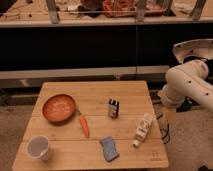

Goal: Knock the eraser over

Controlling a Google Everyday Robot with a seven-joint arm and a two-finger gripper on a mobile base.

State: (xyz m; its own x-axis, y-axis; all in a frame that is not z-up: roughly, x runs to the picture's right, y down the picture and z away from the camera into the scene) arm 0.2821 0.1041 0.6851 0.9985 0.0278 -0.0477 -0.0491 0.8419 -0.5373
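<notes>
The eraser [113, 108] is a small dark block with white and orange marks. It stands upright near the middle of the wooden table [95, 90]. My white arm [187, 82] reaches in from the right. My gripper [166, 119] hangs below the arm, just off the table's right edge. It is well to the right of the eraser and apart from it.
An orange bowl [59, 108] sits at the left, with a carrot [84, 125] lying beside it. A translucent cup [39, 147] stands at the front left. A blue-grey pad [109, 148] lies at the front. A white bottle [143, 129] lies on its side between the eraser and the gripper.
</notes>
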